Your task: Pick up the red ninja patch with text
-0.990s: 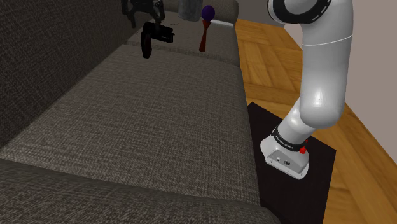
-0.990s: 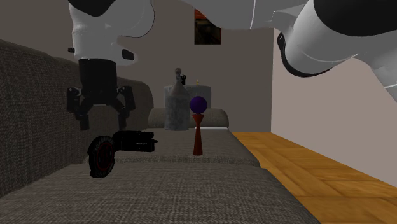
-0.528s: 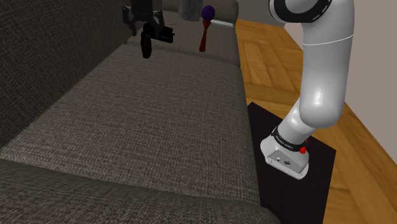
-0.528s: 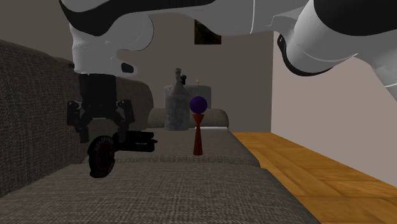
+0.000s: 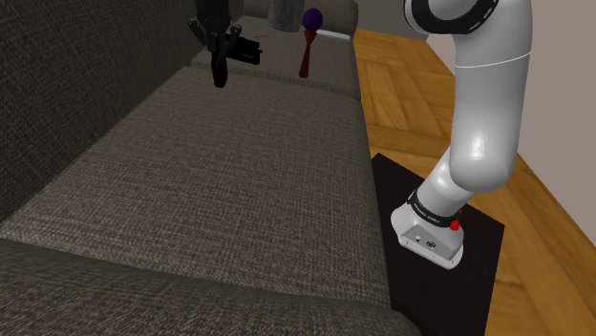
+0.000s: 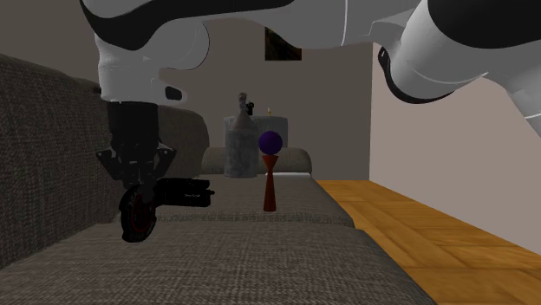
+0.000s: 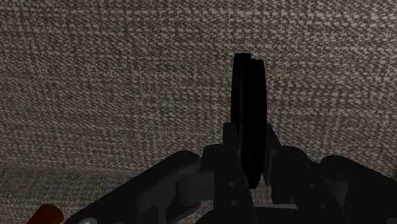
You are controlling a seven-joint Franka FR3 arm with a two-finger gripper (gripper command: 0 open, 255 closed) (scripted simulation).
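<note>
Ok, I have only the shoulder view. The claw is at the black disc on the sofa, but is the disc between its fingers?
Observer: Yes. In the wrist view the disc stands edge-on in the claw, and both fingers touch it.
Operator: Is there red on it?
Observer: Yes, the second exterior view shows a red rim on its face.
Operator: Is it off the seat?
Observer: No, its lower edge meets the seat there.

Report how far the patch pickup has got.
Done: the gripper is down over the dark, red-edged round patch standing on edge on the sofa seat. In hand: the fingers clasp its two faces. Left: the lift; its lower edge rests on the seat.
</note>
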